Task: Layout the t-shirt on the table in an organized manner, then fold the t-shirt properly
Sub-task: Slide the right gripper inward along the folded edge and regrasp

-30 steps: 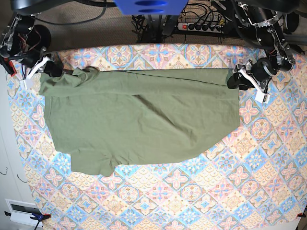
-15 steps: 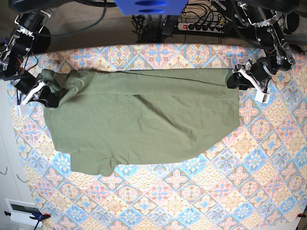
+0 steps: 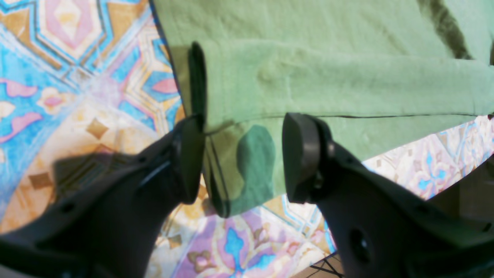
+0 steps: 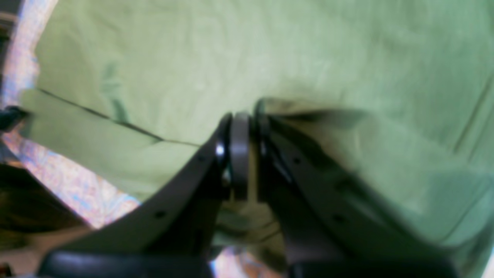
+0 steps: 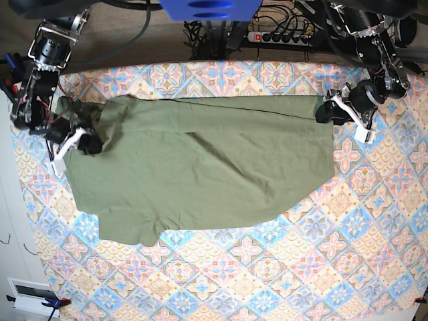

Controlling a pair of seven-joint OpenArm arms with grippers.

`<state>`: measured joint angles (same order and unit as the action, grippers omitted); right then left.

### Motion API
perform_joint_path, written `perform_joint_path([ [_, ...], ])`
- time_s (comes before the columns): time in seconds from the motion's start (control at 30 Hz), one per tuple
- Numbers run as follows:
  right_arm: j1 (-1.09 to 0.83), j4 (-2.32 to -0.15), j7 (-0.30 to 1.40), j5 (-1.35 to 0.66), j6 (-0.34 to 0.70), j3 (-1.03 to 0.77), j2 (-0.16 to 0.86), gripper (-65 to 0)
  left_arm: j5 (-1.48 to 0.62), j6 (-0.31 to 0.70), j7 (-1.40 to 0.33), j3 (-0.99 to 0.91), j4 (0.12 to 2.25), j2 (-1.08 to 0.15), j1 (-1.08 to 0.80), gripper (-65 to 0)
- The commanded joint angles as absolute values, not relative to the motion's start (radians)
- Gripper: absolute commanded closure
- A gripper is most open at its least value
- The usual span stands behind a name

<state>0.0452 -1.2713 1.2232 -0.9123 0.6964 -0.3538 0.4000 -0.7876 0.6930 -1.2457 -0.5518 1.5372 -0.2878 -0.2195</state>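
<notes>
1 t-shirt point(image 5: 200, 167) — long axis across table point(image 5: 334, 267).

White multi-socket power strip point(image 5: 283, 37) with a red switch, lying on brown carpet floor point(image 5: 134, 47) beyond the far edge, black cables point(image 5: 200, 33) tangled beside it. Blue rounded plastic housing point(image 5: 209, 9) at top centre.

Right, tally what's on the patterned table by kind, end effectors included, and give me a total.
Garments: 1, the olive t-shirt
End effectors: 2, the left end effector open at the shirt's corner, the right end effector shut on the shirt
Tablecloths: 1, the tile-pattern cloth on the table
Total: 4
</notes>
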Motion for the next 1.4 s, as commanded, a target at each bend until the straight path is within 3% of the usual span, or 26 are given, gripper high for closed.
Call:
perform_joint_path([
  [0.0,0.099,-1.279,1.193,-0.909,0.698,-0.358,0.426,-2.7,-0.809,0.698,-1.231,-0.555,1.549,-0.303,-0.213,-29.9],
  [0.33,0.217,-1.248,1.185,-0.777,0.698,-0.357,0.383,-3.6,-0.809,0.698,-1.231,-0.555,1.549,-0.303,-0.222,-29.9],
  [0.57,0.101,-1.305,1.191,-0.776,0.698,-0.469,0.383,-20.6,-0.809,0.698,-1.231,-0.555,1.55,-0.303,-0.222,-29.9],
  [0.67,0.024,-1.382,1.193,-0.774,0.698,-0.518,0.383,-24.0,-0.809,0.698,-1.231,-0.555,1.55,-0.303,-0.222,-29.9],
  [0.97,-0.177,-1.647,1.196,-0.774,0.698,-0.515,0.386,-24.1,-0.809,0.698,-1.231,-0.555,1.55,-0.303,-0.222,-29.9],
  [1.37,-0.14,-1.647,1.184,-0.769,0.698,-0.236,0.343,-24.0,-0.809,0.698,-1.231,-0.555,1.552,-0.303,-0.223,-29.9],
])
